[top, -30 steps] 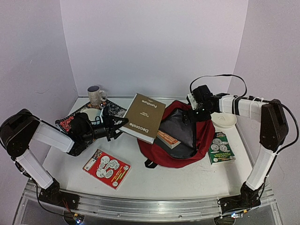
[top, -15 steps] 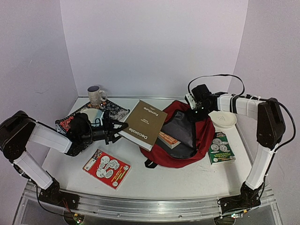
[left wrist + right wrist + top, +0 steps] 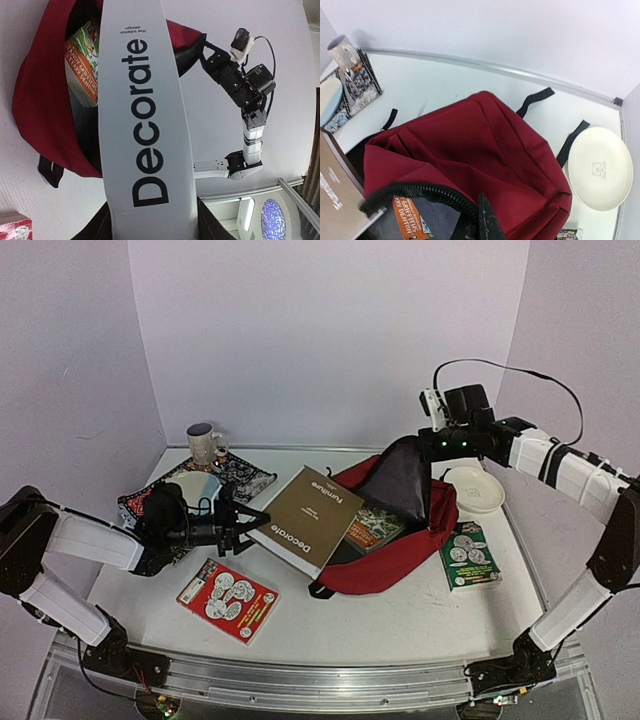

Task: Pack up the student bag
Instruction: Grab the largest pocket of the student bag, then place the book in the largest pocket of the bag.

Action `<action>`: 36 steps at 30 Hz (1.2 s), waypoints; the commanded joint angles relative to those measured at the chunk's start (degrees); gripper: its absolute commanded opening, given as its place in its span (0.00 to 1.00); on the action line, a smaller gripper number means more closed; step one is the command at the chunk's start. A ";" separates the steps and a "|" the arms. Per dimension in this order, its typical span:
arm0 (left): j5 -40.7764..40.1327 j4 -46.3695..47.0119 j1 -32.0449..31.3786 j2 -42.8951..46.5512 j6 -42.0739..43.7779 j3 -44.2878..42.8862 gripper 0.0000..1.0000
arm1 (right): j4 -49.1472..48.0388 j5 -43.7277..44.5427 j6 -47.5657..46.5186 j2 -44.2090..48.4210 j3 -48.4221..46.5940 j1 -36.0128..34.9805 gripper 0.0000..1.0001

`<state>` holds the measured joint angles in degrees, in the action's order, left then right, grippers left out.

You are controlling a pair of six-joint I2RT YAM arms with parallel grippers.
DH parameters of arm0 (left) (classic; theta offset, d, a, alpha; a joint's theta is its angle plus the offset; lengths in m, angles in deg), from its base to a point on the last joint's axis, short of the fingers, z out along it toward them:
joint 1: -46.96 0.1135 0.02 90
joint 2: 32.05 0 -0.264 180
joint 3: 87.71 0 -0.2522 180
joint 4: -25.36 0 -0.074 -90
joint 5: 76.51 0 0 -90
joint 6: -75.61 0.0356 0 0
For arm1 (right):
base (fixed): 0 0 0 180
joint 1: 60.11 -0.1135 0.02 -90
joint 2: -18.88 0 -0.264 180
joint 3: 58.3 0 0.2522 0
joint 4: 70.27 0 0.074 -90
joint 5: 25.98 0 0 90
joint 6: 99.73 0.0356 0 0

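The dark red student bag (image 3: 400, 540) lies at the table's middle, its mouth facing left. My right gripper (image 3: 432, 446) is shut on the bag's zip edge (image 3: 430, 192) and holds the flap up, so the grey lining shows. An orange and green book (image 3: 372, 525) lies inside the bag. My left gripper (image 3: 240, 525) is shut on the spine end of the brown "Decorate" book (image 3: 305, 520), whose far end reaches the bag's mouth. In the left wrist view the white spine (image 3: 145, 125) fills the space between the fingers (image 3: 210, 225). The right gripper (image 3: 482, 220) pinches black zip fabric.
A red book (image 3: 228, 600) lies front left and a green book (image 3: 465, 555) sits right of the bag. A white plate (image 3: 475, 490) is at the back right. A mug (image 3: 205, 445), a patterned mat (image 3: 240, 475) and a pale bowl (image 3: 195, 485) stand back left.
The right gripper closed on the bag's zip edge and rose up and to the right, lifting the flap open. The left arm shifted the Decorate book slightly right, towards the bag.
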<state>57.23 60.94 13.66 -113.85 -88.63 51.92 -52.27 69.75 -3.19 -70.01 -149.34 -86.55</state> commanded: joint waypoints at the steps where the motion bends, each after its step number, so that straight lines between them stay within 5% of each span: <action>1: 5.75 1.40 0.21 1.41 -1.59 -0.21 0.46 | -8.01 1.05 2.15 5.67 1.79 0.02 0.00; 24: 6.98 1.26 -3.14 -20.56 -4.97 -19.81 0.47 | -20.31 -20.92 0.62 14.98 12.81 -0.08 0.00; 36: 4.01 1.26 -5.85 -24.99 -4.77 -22.09 0.50 | -26.49 -27.58 3.46 19.27 14.61 -0.07 0.00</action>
<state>62.70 59.52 8.02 -138.12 -93.73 33.45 -69.54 47.89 -0.94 -53.59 -134.12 -86.55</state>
